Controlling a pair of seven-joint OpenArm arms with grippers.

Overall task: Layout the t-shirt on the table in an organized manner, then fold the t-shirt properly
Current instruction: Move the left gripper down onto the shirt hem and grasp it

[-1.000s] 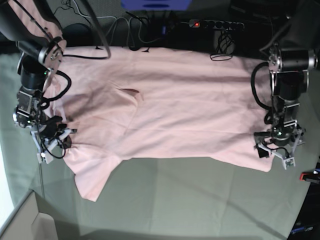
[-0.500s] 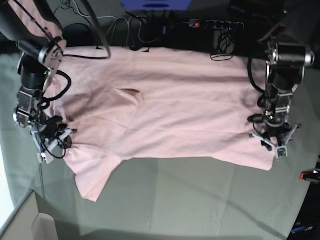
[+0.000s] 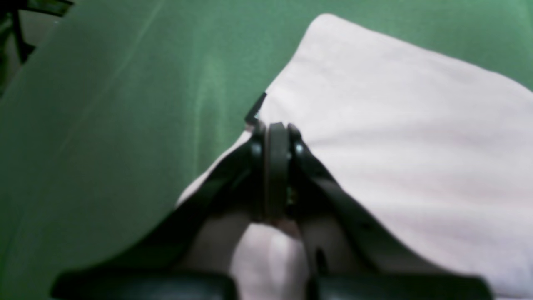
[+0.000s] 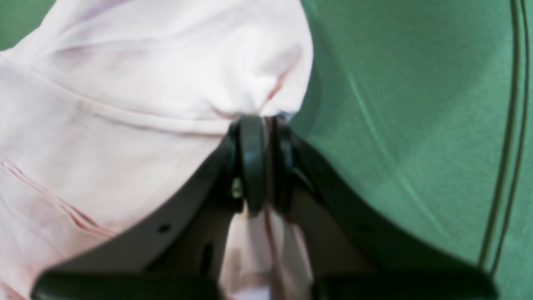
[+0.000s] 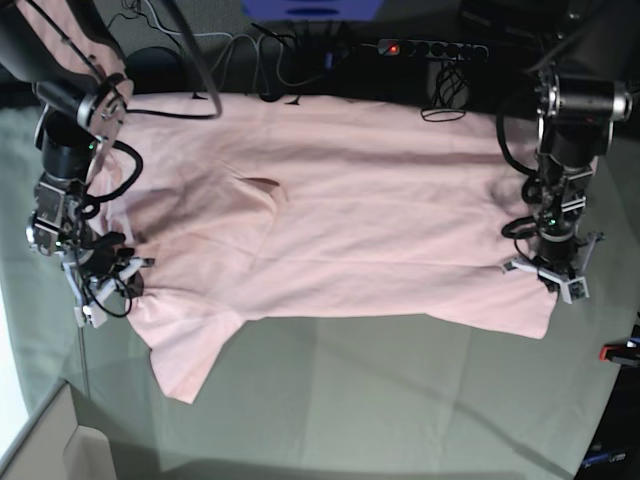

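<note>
The counter [image 5: 400,400], under its creased grey-green cloth, carries the t-shirt [image 5: 340,230] spread almost flat with its long axis running side to side in the base view: shoulders and sleeves toward that view's left edge, hem toward its right. The far side of the shirt lies along the counter's back edge, where cables and a power strip [image 5: 432,48] sit just beyond it; the near side stops about halfway to the front edge, with one sleeve splayed toward the front left corner.

Each arm sits at one end of that long axis, so the garment lies between them — inward from both. The right end effector [image 5: 100,270] is at the sleeve end, the left end effector [image 5: 548,272] at the hem end near the front hem corner. I judge the coming move to be a pull or lift along this axis, since the cloth between the two grips shows shallow creases and a small pucker at mid-chest.

The base view gives the layout but not the grips. The wrist views supply them: the left end effector [image 3: 277,166] has its jaws pressed together on the hem edge, beside a small dark tag [image 3: 255,109], and the right end effector [image 4: 260,162] is likewise clamped, with a gathered fold of pink fabric running up between its jaws.
</note>
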